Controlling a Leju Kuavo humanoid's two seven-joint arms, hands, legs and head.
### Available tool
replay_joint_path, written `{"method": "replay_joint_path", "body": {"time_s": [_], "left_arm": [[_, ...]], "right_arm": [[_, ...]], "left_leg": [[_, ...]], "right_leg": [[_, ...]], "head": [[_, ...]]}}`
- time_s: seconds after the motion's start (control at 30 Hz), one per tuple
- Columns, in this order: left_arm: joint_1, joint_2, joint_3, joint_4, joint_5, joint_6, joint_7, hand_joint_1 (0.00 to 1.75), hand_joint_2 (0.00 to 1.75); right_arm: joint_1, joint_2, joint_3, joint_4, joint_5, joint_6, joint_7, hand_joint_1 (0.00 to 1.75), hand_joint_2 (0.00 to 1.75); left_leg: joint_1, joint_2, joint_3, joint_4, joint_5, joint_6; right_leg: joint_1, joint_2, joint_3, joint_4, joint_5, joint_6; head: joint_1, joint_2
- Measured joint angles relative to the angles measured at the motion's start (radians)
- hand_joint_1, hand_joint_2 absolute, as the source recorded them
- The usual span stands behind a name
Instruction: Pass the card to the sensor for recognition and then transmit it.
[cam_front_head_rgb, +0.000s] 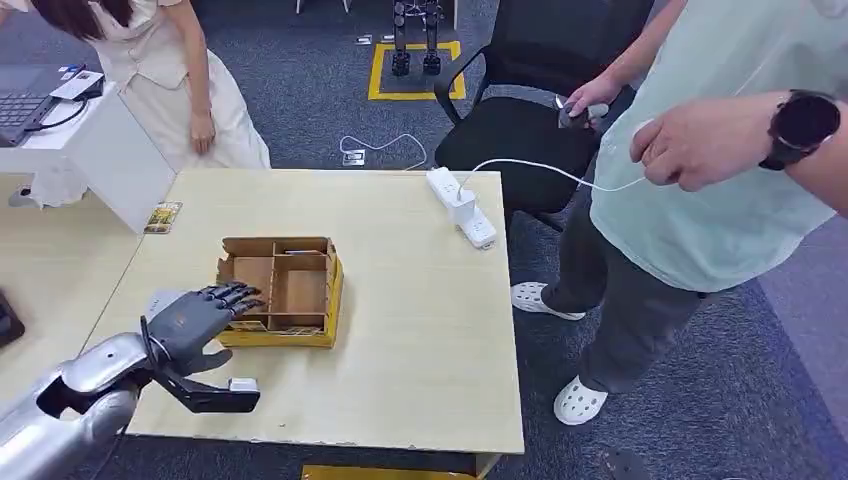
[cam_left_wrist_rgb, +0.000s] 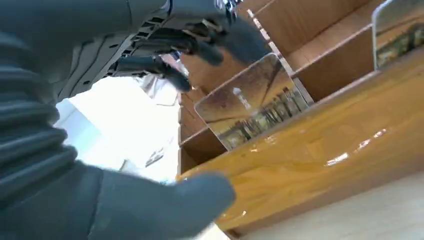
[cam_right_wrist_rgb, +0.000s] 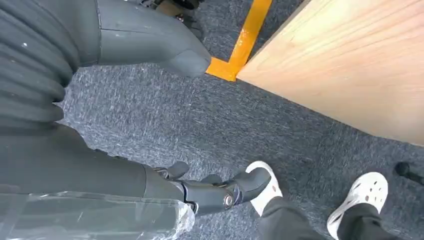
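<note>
Cardboard walls divide the yellow-sided box (cam_front_head_rgb: 280, 290) that sits toward the left edge of the desk (cam_front_head_rgb: 420, 330), and the card (cam_left_wrist_rgb: 252, 102) stands on edge in one of its compartments, leaning against a divider just inside the box's near wall. It looks like a thin, glossy, round-cornered piece printed with a warm-toned landscape scene; a second, similar card (cam_left_wrist_rgb: 397, 35) stands in a neighbouring slot. By my reading the step in hand is the pickup: the left hand (cam_front_head_rgb: 200, 318) hovers at the box's left side, fingers spread over the rim and thumb apart below, holding nothing, and the wrist view shows the fingertips close above the card's top edge but not on it. The next move calls for lowering the fingers to pinch that exposed upper edge between thumb and finger, then lifting straight out so the card does not catch the divider. The right hand (cam_right_wrist_rgb: 150, 125) hangs beside the desk over the carpet, fingers loosely apart and empty
</note>
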Motion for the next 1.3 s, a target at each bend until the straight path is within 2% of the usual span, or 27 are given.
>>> {"method": "replay_joint_path", "body": {"time_s": [0.17, 0.27, 0.47, 0.57, 0.6, 0.7, 0.77, 0.83, 0.97, 1.1, 1.3], "left_arm": [[-0.002, -0.007, -0.001, 0.005, 0.006, 0.0, -0.002, 1.43, 1.75], [-0.003, -0.008, -0.001, 0.005, 0.009, 0.0, -0.002, 1.5, 1.75], [-0.002, -0.012, -0.001, 0.005, 0.017, 0.001, -0.002, 1.48, 1.75], [-0.001, -0.012, -0.001, 0.005, 0.018, 0.001, -0.002, 1.62, 1.75], [-0.001, -0.012, -0.001, 0.005, 0.02, 0.001, -0.002, 1.75, 1.75], [0.001, -0.015, -0.001, 0.005, 0.025, 0.008, -0.008, 1.75, 1.75], [0.005, -0.018, -0.001, 0.005, 0.029, 0.027, -0.019, 1.75, 1.75], [0.01, -0.022, 0.005, 0.005, 0.039, 0.079, -0.011, 1.75, 1.75], [-0.018, -0.044, 0.079, 0.004, -0.012, 0.185, 0.023, 1.75, 1.75], [-0.096, -0.065, 0.154, 0.005, -0.088, 0.228, 0.04, 1.75, 1.75], [-0.159, -0.086, 0.192, 0.022, -0.138, 0.287, 0.043, 1.75, 1.75]], "right_arm": [[-0.007, 0.0, -0.003, 0.0, 0.0, -0.002, -0.005, 0.0, 1.75], [-0.011, 0.0, -0.008, -0.001, 0.003, -0.002, -0.005, 0.0, 1.75], [-0.015, 0.0, -0.018, -0.001, 0.009, 0.006, -0.005, 0.0, 1.75], [-0.015, 0.0, -0.019, -0.001, 0.01, 0.007, -0.005, 0.0, 1.75], [-0.016, 0.0, -0.019, -0.001, 0.01, 0.008, -0.005, 0.0, 1.75], [-0.017, 0.0, -0.02, -0.001, 0.015, 0.01, -0.007, 0.0, 1.75], [-0.018, 0.0, -0.021, -0.001, 0.018, 0.013, -0.007, 0.0, 1.75], [-0.018, 0.0, -0.022, -0.001, 0.02, 0.016, -0.006, 0.0, 1.75], [-0.009, 0.001, -0.022, -0.014, 0.02, 0.029, 0.002, 0.0, 1.75], [-0.001, 0.003, -0.022, -0.026, 0.017, 0.025, 0.005, 0.0, 1.75], [0.007, 0.006, -0.022, -0.027, 0.005, 0.023, 0.005, 0.0, 1.75]], "left_leg": [[0.0, 0.0, 0.0, 0.0, 0.0, 0.0], [0.0, 0.0, 0.0, 0.0, 0.0, 0.0], [0.0, 0.0, 0.0, 0.0, 0.0, 0.0], [0.0, 0.0, 0.0, 0.0, 0.0, 0.0], [0.0, 0.0, 0.0, 0.0, 0.0, 0.0], [0.0, 0.0, 0.0, 0.0, 0.0, 0.0], [0.0, 0.0, 0.0, 0.0, 0.0, 0.0], [0.0, 0.0, 0.0, 0.0, 0.001, 0.0], [0.0, -0.001, 0.0, 0.0, 0.001, 0.0], [0.0, -0.001, 0.0, 0.0, 0.001, 0.0], [0.0, -0.001, 0.0, 0.0, 0.001, 0.0]], "right_leg": [[0.0, 0.0, 0.0, 0.0, 0.0, 0.0], [0.0, 0.0, 0.0, 0.0, 0.0, 0.0], [0.0, 0.0, 0.0, 0.0, 0.0, 0.0], [0.0, 0.0, 0.0, 0.0, 0.0, 0.0], [0.0, 0.0, 0.0, 0.0, 0.0, 0.0], [0.0, 0.0, 0.0, 0.0, 0.0, 0.0], [0.0, 0.0, 0.0, 0.0, 0.0, 0.0], [0.0, 0.0, 0.0, 0.0, 0.0, 0.0], [0.0, -0.001, 0.0, 0.0, 0.0, 0.0], [0.0, -0.001, 0.0, 0.001, 0.001, -0.001], [0.0, -0.001, 0.0, 0.001, 0.001, -0.001]], "head": [[0.0, 0.0], [0.0, 0.0], [0.0, 0.0], [0.0, 0.0], [0.0, 0.0], [0.0, 0.0], [0.0, 0.0], [0.0, 0.0], [0.0, 0.0], [0.0, 0.0], [0.001, 0.0]]}}
